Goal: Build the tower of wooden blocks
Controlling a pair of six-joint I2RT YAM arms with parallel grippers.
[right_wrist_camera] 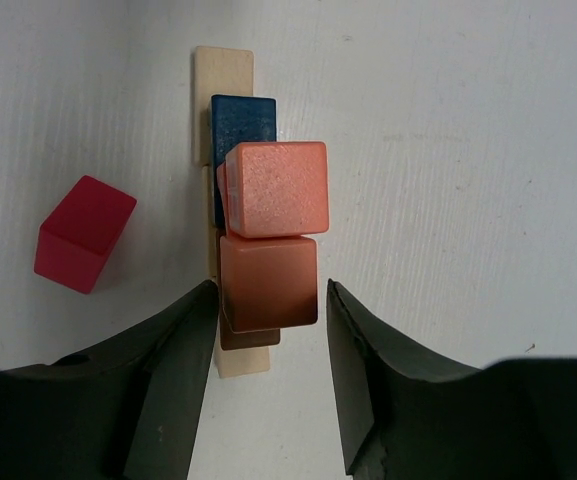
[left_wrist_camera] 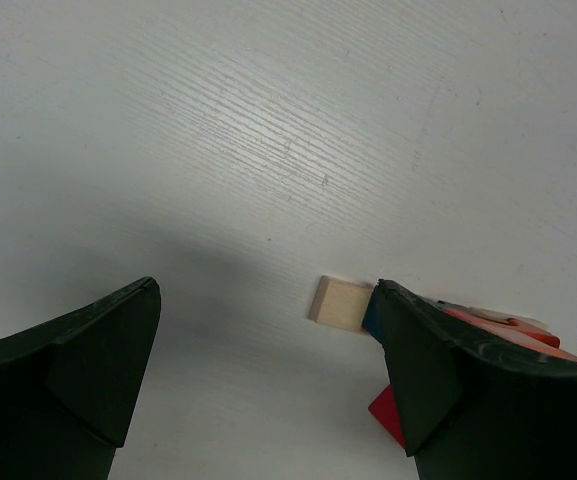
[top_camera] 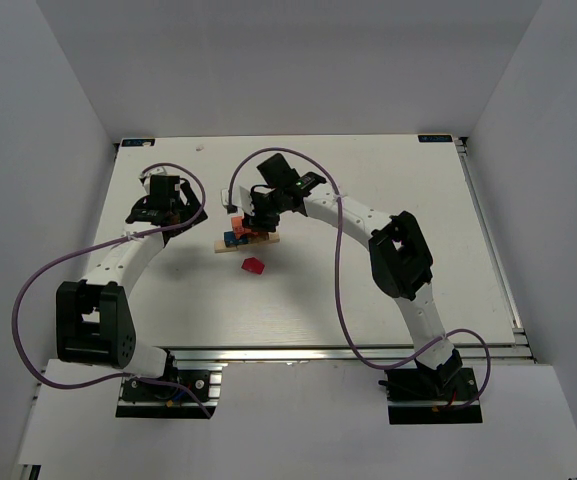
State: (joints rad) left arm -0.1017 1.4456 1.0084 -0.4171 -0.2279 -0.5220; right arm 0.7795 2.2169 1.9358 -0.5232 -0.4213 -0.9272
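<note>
Overhead, table: a matte white board with a fine wood-grain print, walled in by plain pale panels.
Overhead, wood block tower: a small stack near the table's middle, with a flat pale strip below and blue and orange pieces above.
Overhead, red cube: lies loose on the table just on the near side of the tower, not touching it.
Overhead, right gripper: black, directly over the tower; its jaws cannot be read from this angle.
Overhead, left gripper: black, off to the tower's left.
Overhead, purple cables: smooth loops running along both white arms.
Left wrist, left gripper: spread wide, with mostly bare table between its two dark wedge-shaped fingers.
Left wrist, tan base strip: the square-cut end of pale raw wood shows beside the finger on the picture's right. Slivers of blue, orange and red show past that finger.
Right wrist, tower: the tan strip lies flat, long and thin.
Right wrist, blue block: matte paint, sits on the strip.
Right wrist, salmon-orange cube: the highest piece, with a grainy top face.
Right wrist, darker orange block: adjoins the cube and rests on a brown block.
Right wrist, right gripper: its fingers are slightly parted either side of the darker orange block. A thin strip of table shows beside the finger on the picture's right, so the block is not clamped.
Right wrist, red cube: smooth and sharp-edged, turned askew to the strip, on the picture's left.
</note>
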